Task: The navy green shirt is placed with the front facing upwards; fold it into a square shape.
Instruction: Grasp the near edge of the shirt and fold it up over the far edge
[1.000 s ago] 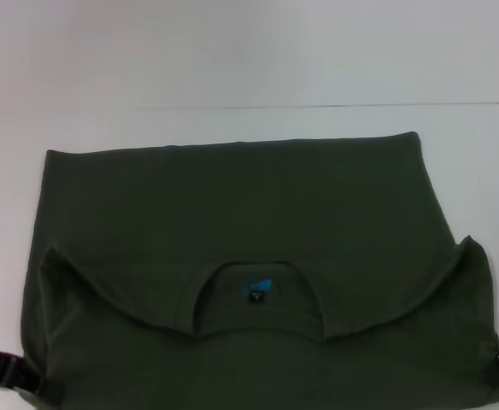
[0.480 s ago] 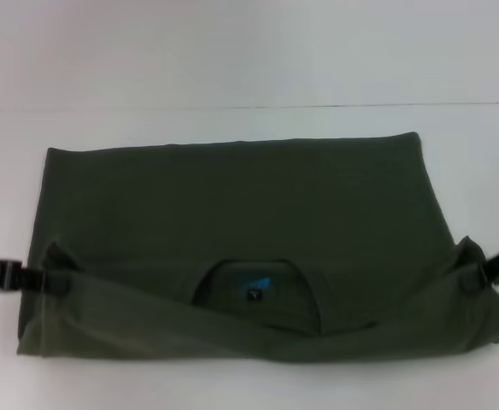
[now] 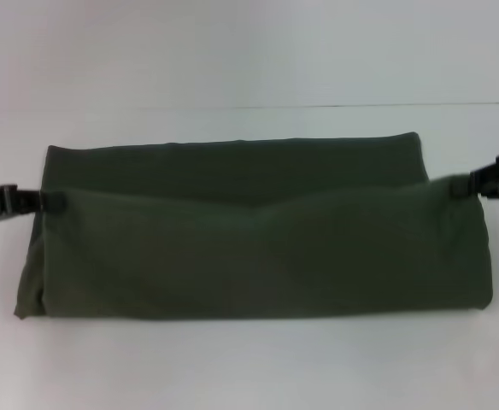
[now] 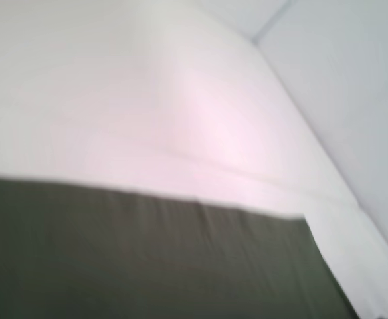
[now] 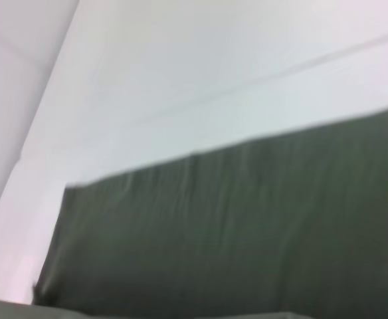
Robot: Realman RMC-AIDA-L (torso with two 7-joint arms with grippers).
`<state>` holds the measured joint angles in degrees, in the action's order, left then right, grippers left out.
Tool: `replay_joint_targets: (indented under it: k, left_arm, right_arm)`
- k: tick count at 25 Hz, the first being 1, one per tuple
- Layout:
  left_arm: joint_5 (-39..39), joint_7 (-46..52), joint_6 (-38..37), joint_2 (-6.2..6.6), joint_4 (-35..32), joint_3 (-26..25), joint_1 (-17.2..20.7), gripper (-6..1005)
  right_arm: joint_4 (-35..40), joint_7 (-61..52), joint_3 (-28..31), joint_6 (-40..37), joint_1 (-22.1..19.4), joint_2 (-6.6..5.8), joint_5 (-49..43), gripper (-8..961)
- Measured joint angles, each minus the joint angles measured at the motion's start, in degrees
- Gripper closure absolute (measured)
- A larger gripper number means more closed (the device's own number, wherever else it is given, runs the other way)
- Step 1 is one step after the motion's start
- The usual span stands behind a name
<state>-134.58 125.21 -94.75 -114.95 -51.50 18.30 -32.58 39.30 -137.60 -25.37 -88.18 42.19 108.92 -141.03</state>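
Left pincer [image 3: 46, 202] and right pincer [image 3: 463, 185] each pinch a corner of the dark olive-green cotton shirt [image 3: 258, 235]; its near half is doubled over on the white counter [image 3: 249, 367].

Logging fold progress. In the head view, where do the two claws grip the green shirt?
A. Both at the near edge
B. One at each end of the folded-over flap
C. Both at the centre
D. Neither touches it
B: the left claw and right claw pinch opposite ends of the shirt flap.

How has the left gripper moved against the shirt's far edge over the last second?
Yes. The left gripper has carried its corner of the navy green shirt away from the robot, nearly to that edge.
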Motion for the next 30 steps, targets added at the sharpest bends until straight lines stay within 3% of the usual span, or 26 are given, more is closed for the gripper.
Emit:
replay_joint_targets:
  k: [5,10,17,23,30]
  left_arm:
    - [4.4,-0.99,7.21,-0.39,3.17,0.07,-0.31,968]
    - [10.29,-4.19,13.84,-1.54,7.32,0.44,-0.61,968]
    - [12.12,-9.14,24.94,-5.69,8.61,0.61,-2.36,968]
    - [14.53,-13.35,34.21,-8.73,9.19,1.05,-3.61,968]
    - [21.24,-19.91,42.89,-9.13,15.92,2.76,-5.34,967]
  right_arm:
    - [-2.13,1.46,-0.48,8.79,0.29,0.36,2.57,888]
    - [-4.49,4.28,-0.57,17.54,0.62,2.14,6.91,888]
    - [-5.19,8.01,-2.07,29.14,0.85,5.96,11.08,887]
    - [-6.89,13.61,-2.17,36.4,1.09,8.29,16.42,886]
    - [-12.9,23.15,-2.23,44.42,2.0,10.07,24.02,888]
